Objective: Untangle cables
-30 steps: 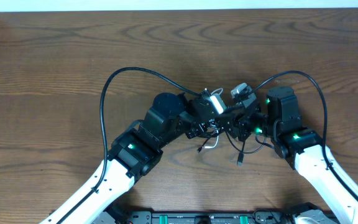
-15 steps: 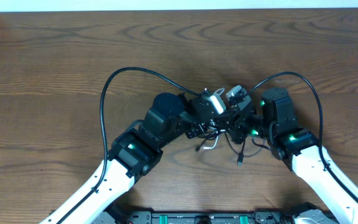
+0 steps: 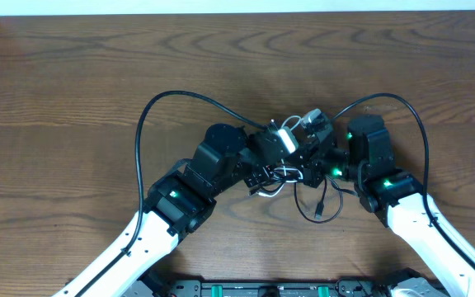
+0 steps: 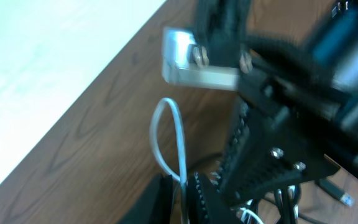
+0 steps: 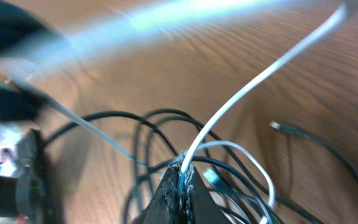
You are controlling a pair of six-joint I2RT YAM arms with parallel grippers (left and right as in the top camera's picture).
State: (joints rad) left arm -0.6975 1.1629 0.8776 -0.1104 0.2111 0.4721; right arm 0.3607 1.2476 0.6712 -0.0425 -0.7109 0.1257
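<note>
Left arm (image 3: 209, 161), right arm (image 3: 369, 144), cables (image 3: 321, 206) crowd centre; table (image 3: 72, 82) open beyond.

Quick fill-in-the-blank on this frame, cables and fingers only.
The right fingers pinch the ___. The loose loop on the table belongs to the ___. Overhead, that loop lies nearer the ___ arm.
Missing: white cable; black cable; right.

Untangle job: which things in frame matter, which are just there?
Job: white cable, black cable, left gripper, right gripper.
Just there: wooden table, the arms' own thick black cables.
</note>
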